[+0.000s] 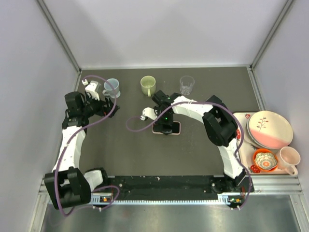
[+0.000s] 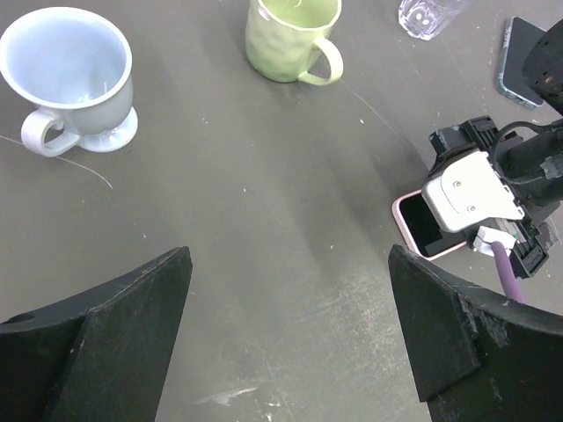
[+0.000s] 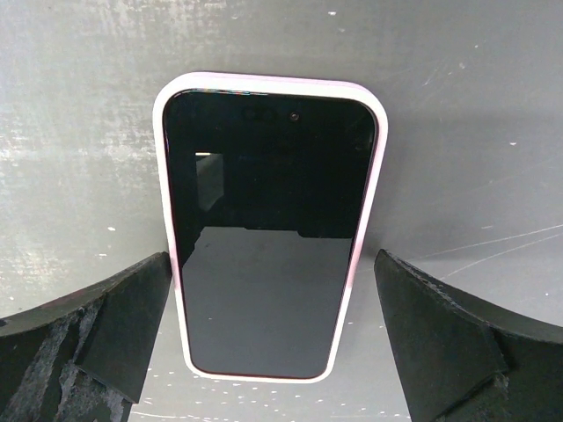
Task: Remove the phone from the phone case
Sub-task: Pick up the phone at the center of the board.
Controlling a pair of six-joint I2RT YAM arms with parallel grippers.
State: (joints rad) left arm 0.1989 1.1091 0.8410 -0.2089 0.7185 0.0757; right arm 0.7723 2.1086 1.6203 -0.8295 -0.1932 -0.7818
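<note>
Right wrist view: right gripper (image 3: 273,264) spread wide, flanking both long edges of the pink-cased phone (image 3: 268,202).

the phone (image 3: 268,233) in its phone case (image 3: 167,101) lies flat mid-table (image 1: 120,154) beneath the right gripper (image 3: 273,262), with the left gripper (image 2: 290,253) off to its left by a footed cup (image 1: 111,87), a mug (image 1: 147,85) and glass (image 1: 187,85) in line along the far edge, and a tray (image 1: 244,152) of plates (image 1: 269,128) at the right edge.
</note>
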